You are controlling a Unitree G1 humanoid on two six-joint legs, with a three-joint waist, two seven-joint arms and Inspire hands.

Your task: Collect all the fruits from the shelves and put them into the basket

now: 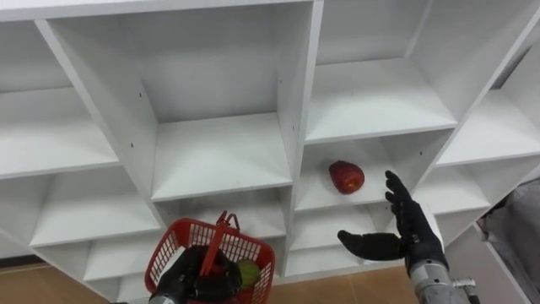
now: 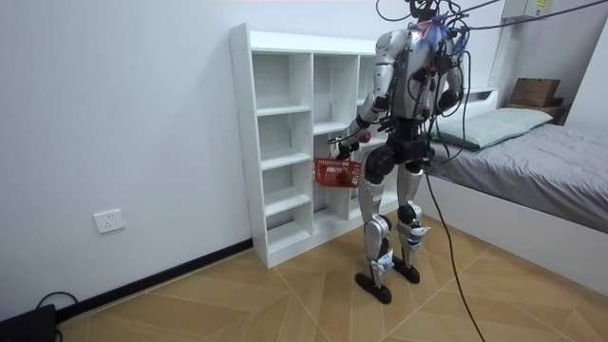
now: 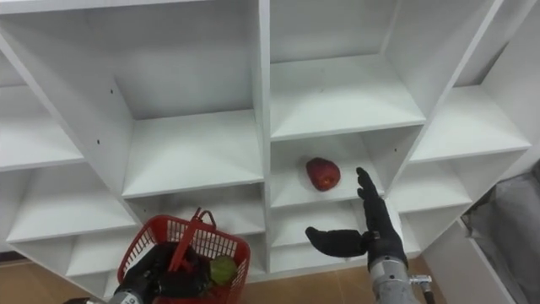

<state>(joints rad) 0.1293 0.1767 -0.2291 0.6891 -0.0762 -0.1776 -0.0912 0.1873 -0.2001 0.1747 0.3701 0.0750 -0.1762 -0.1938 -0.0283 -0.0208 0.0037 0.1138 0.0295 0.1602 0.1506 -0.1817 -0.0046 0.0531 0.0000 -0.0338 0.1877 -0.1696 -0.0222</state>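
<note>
1. Spreading my right hand [image 1: 407, 230] wide, fingers straight and thumb out, I hold nothing. It hovers before the cubby, just below and right of the red apple [image 1: 346, 176].
2. My left hand [image 1: 192, 283] is curled on the red basket [image 1: 170, 243], low on my left, with a green fruit [image 1: 247, 272] inside.
3. I judge I should reach in above the board, cup the apple from its side and close gently, or it may roll to the back.
4. The apple is deep red, rounded and glossy. It lies alone on a shelf of the white closet [image 1: 219, 160], clear of the cubby's walls.
</note>
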